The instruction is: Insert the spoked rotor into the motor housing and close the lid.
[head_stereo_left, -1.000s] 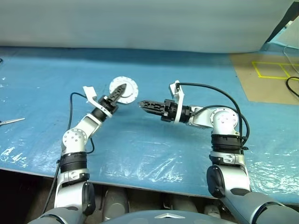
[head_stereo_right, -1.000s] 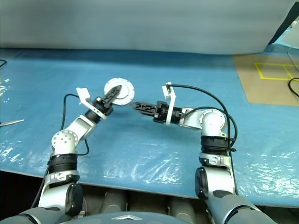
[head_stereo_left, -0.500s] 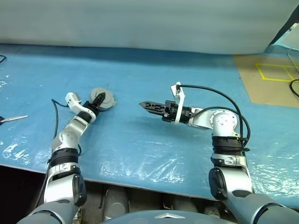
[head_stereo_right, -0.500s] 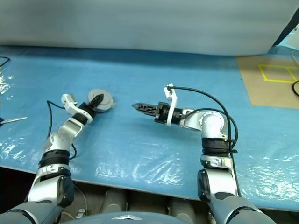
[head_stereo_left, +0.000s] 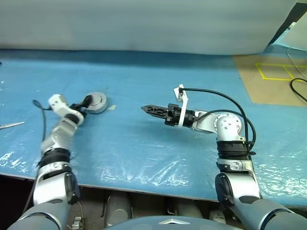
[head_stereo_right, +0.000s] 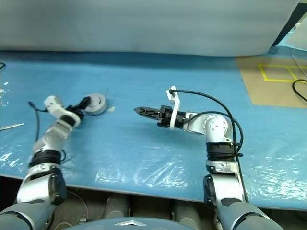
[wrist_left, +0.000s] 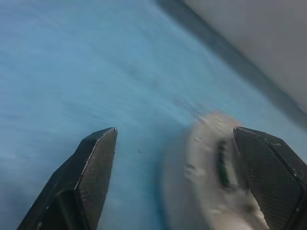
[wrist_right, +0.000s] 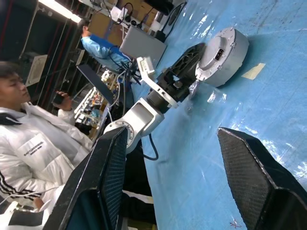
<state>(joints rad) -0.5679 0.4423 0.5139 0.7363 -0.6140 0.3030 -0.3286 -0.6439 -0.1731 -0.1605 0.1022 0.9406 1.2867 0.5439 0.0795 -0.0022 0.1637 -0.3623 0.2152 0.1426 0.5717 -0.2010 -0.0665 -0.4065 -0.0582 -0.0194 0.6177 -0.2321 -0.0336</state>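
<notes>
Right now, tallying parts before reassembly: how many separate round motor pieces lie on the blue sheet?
1: the grey motor housing, resting on the blue sheet at the left gripper. Other pieces may be hidden inside it.

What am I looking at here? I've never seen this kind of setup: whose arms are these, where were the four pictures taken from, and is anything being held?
These are the two arms of a humanoid robot, each ending in a black two-fingered pincer. The two wide pictures come from cameras in its head, looking down over a table covered by a blue plastic sheet. The two close pictures come from cameras on its wrists, looking along the fingers.

On the sheet lies a round grey motor housing. A scrap of tape lies beside it, and what look like scissors lie at the far left.

The left pincer is open around the housing, not clamping it. The right pincer is open and empty, pointing toward it. Nothing is held. The right wrist view also catches a bystander in a white jacket.
</notes>
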